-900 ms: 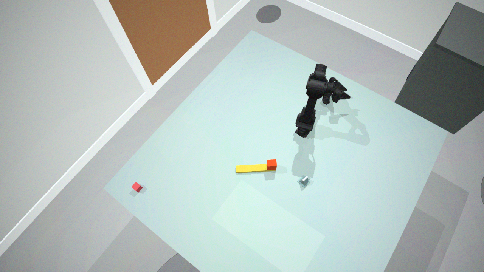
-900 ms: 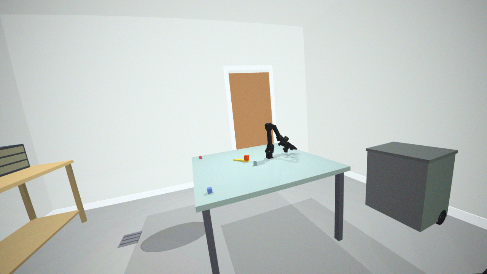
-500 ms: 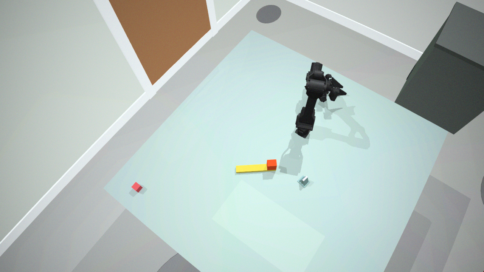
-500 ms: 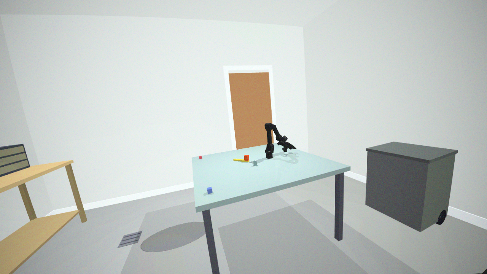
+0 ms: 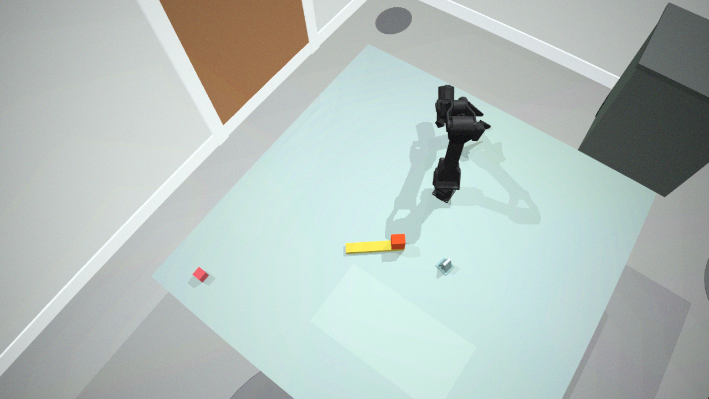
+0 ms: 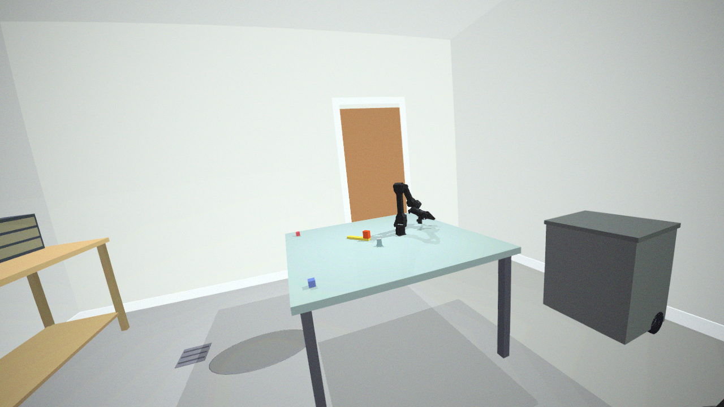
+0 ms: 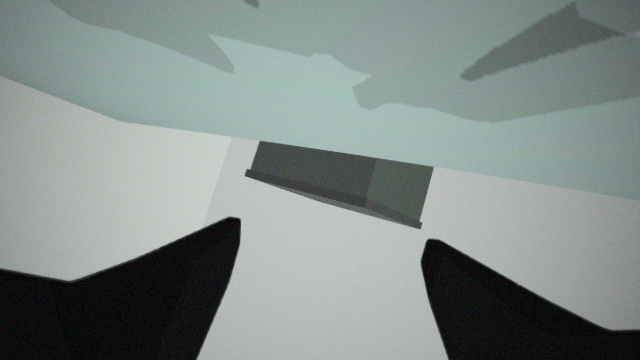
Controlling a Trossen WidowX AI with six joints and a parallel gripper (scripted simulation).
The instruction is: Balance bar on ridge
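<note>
A yellow bar (image 5: 369, 246) (image 6: 355, 237) with an orange-red block (image 5: 397, 240) (image 6: 366, 234) on one end lies flat on the pale green table (image 5: 297, 173) (image 6: 430, 258). The ridge (image 5: 444, 265) (image 6: 379, 242), a small grey wedge, stands apart from the bar, off its block end. My gripper (image 5: 484, 126) (image 6: 429, 216) (image 7: 333, 241) is open and empty. It hangs above the table on the far side of the arm's base, well away from the bar and the ridge. The wrist view shows neither of them.
A small red cube (image 5: 200, 274) (image 6: 297, 233) sits near one table corner and a blue cube (image 6: 311, 282) near the front edge. A dark grey cabinet (image 5: 654, 109) (image 6: 602, 273) (image 7: 340, 180) stands beside the table. A wooden shelf (image 6: 50, 252) is at the far left.
</note>
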